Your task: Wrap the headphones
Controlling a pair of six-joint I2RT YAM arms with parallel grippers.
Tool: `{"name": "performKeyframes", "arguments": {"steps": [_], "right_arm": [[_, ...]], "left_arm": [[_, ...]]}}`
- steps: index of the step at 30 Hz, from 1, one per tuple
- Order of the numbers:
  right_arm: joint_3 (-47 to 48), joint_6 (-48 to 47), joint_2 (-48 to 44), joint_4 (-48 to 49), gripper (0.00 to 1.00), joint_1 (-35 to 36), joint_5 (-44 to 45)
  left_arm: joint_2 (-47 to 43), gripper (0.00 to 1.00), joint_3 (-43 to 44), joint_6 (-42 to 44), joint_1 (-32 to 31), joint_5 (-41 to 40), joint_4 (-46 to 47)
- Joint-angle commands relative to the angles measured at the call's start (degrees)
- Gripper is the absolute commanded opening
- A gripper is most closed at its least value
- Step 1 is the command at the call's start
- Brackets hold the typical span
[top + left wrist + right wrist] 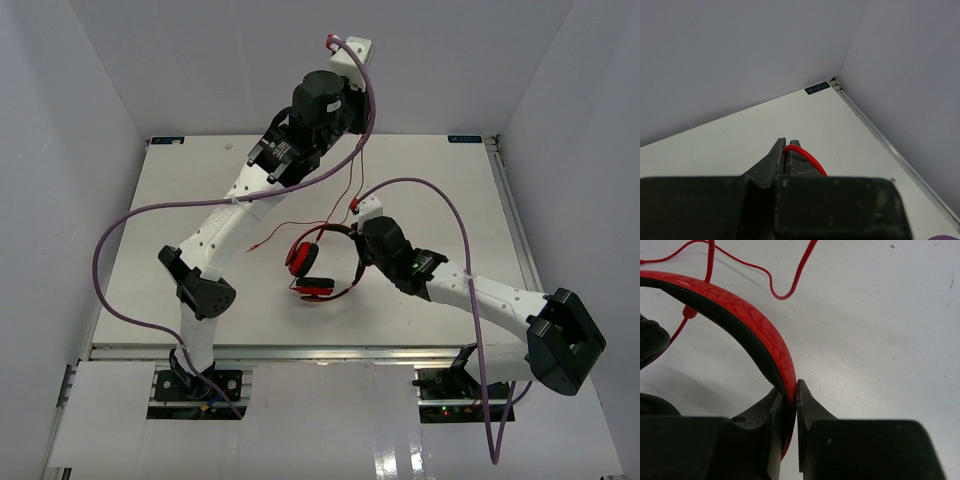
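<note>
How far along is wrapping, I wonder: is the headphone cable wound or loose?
Loose: the cable trails unwound from the headphones; the left gripper pinches it.

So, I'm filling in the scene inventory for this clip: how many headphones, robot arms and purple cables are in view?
Headphones: 1
Robot arms: 2 (left arm, right arm)
Purple cables: 2 (left cable, right cable)
Total: 5
</note>
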Motion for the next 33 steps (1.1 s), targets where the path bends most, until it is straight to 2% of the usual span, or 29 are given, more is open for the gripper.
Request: {"name": "performKeyframes", "arguments": {"steps": [1, 9, 14, 16, 19, 27, 33], "right_arm": [[2.9, 0.2, 0.5, 2.6, 0.08, 0.1, 1.0], [2.3, -2.2, 2.0, 1.4, 0.08, -0.1, 1.8], [0.9, -0.8, -0.3, 0.9, 0.08, -4.9, -10.2], [1.1, 0.6, -0.6, 0.5, 0.08, -6.7, -12.5], [2.4, 2.9, 0.0, -1.3, 0.08, -9.0, -13.3], [5.6, 5.4, 3.8, -4.3, 0.08, -12.2, -8.3], [7.5, 8.7, 6.4, -6.2, 0.08, -15.8, -10.2]], "left_arm": [[-3.7, 0.00, 1.0, -2.2, 0.1, 1.9, 1.2], [-4.7, 0.00, 1.3, -2.8, 0.1, 2.4, 2.0], [-6.8, 0.00, -0.7, -1.7, 0.1, 0.3, 2.3], [-7.5, 0.00, -1.0, -2.1, 0.1, 0.8, 2.5], [-7.4, 0.00, -0.7, -3.4, 0.1, 2.0, 2.5], [-7.8, 0.00, 0.3, -7.3, 0.0, 4.2, 2.8], [-9.0, 0.00, -1.5, -10.9, 0.1, 7.0, 3.3]]}}
